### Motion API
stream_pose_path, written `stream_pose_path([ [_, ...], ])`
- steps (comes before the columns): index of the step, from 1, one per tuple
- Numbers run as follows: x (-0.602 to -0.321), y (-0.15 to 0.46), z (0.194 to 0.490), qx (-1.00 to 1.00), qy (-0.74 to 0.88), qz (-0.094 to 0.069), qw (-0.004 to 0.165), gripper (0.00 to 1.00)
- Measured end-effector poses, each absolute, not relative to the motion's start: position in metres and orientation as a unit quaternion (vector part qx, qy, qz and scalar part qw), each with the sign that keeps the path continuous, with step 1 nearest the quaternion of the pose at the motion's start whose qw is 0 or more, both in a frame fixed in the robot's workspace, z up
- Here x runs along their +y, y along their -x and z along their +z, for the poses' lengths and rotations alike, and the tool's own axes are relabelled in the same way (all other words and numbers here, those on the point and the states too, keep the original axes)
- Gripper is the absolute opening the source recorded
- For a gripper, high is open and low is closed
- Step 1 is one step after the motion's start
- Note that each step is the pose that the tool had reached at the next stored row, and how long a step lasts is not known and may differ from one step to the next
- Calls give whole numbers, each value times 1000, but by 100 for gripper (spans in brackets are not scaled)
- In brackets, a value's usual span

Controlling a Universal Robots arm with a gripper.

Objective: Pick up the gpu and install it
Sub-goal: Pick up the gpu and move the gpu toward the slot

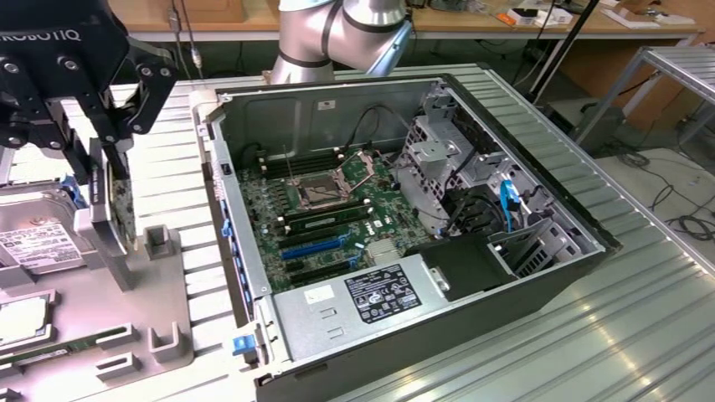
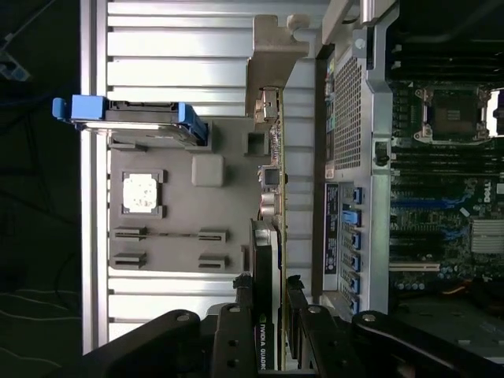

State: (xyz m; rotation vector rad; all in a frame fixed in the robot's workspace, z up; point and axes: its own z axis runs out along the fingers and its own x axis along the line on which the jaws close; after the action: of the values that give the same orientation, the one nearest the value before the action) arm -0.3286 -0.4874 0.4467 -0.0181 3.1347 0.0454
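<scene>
One grip to get right. On the exterior view's left, just beside the flat drive [image 1: 33,247]: gpu [image 1: 120,205], hanging on edge above the gray fixture [image 2: 181,236] on the ribbed worktop [image 1: 625,335], well apart from the slots. Held at its upper edge by the end effector [image 2: 270,290], fingers [image 2: 244,307] drawn narrow against both faces, shroud on one side, bare board on the other. Best done, by the look of it, with an even squeeze, the card kept plumb, and a straight pull clear of the fixture's posts, no twisting. Reaches down from above, wrist vertical, camera sighting along the card's length. Further right: case [image 1: 290,113] open on its side, blue slots [image 1: 313,247] unoccupied, arm [image 1: 335,33] rising behind the case's far wall.
</scene>
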Motion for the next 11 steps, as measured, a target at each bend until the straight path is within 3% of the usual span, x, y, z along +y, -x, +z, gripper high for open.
stream_pose_path([
  [11,-480,313,447,1000,6,14,3,27],
])
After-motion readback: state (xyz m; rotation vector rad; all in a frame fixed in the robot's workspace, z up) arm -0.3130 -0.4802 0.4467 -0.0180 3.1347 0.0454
